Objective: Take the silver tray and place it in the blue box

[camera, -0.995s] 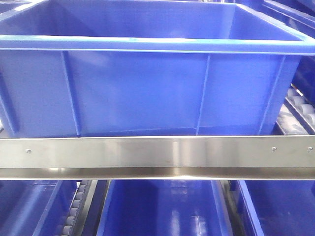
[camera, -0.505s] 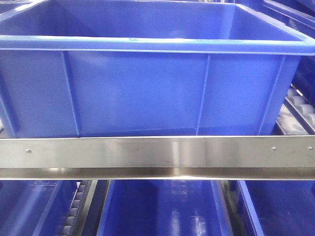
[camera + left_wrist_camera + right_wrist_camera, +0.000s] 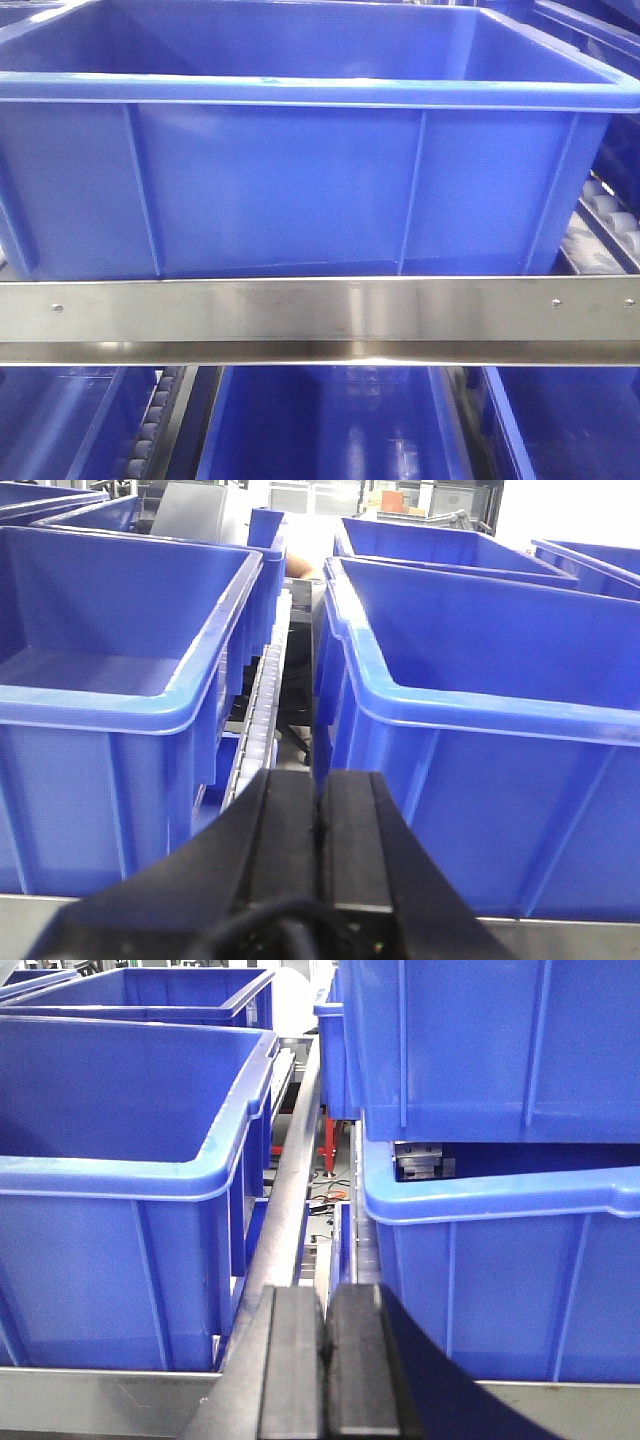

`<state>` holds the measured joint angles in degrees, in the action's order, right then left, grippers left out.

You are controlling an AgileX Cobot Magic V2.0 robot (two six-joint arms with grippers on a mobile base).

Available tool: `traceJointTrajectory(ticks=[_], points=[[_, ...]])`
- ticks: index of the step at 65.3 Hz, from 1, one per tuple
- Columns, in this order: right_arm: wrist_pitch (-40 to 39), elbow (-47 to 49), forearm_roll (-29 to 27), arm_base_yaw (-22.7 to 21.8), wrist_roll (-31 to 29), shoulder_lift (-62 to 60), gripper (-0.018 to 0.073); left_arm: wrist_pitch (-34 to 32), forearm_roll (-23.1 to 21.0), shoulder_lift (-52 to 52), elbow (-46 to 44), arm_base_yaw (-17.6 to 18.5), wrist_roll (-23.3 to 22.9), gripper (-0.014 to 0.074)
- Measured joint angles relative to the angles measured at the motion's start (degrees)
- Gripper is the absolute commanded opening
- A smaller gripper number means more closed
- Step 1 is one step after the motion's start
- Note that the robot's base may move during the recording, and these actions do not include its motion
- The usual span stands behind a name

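Only my left gripper has moved — blue box (image 3: 300, 180) ahead, both tools closed.

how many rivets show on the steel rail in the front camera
3 on the steel rail: one near its left end, two near its right end. Others may lie outside the frame.

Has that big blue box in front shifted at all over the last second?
No. In the front view the blue box sits just as before: its bottom edge meets the steel rail along the same line.
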<state>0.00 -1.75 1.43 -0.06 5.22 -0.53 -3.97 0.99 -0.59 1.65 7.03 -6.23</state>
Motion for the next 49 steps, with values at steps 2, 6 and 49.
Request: traceJointTrajectory(ticks=[2,6,49], points=[[0.00,0.00,0.00,0.00,0.00,0.00,0.0050,0.00,0.00,0.00,0.00,0.00,0.00,-0.0087],[0.00,0.00,0.00,0.00,0.00,0.00,0.0050,-0.14,0.00,0.00,0.00,0.00,0.00,-0.0087],[0.00,0.00,0.00,0.00,0.00,0.00,0.0050,-0.26,0.10,-0.09,0.00,0.00,0.00,-0.0087]])
